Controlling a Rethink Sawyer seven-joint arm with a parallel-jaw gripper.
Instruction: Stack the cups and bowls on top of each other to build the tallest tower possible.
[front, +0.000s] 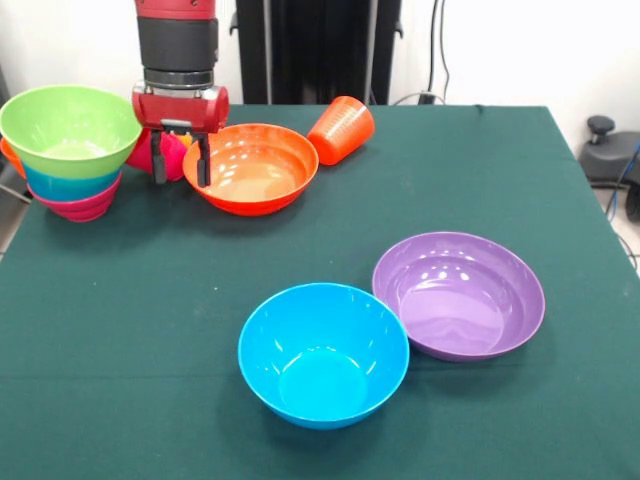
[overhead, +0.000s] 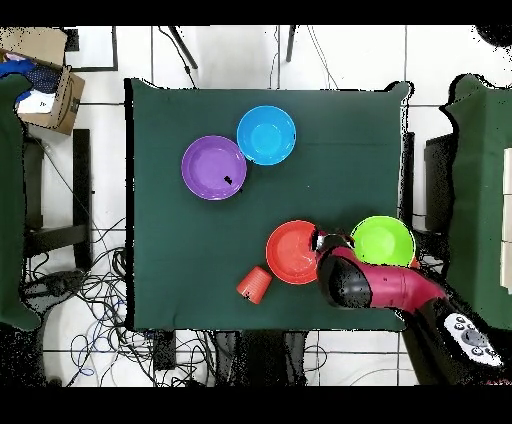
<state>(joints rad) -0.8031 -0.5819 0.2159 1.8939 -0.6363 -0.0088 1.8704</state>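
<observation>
Arm low at the orange bowl's rim, beside the stacked bowls.

Front view: the gripper (front: 180, 160) hangs at a slight tilt, jaws fully open, one finger over the edge of the orange bowl (front: 252, 166), with something pink showing between them; it is not gripped. The tower (front: 68, 150) shows green over blue over magenta. An orange cup (front: 341, 129) lies tipped.
Overhead view: only the tower's green top shows; the blue bowl (overhead: 266, 134) and purple bowl (overhead: 214, 167) touch on the counter (overhead: 180, 270).
</observation>
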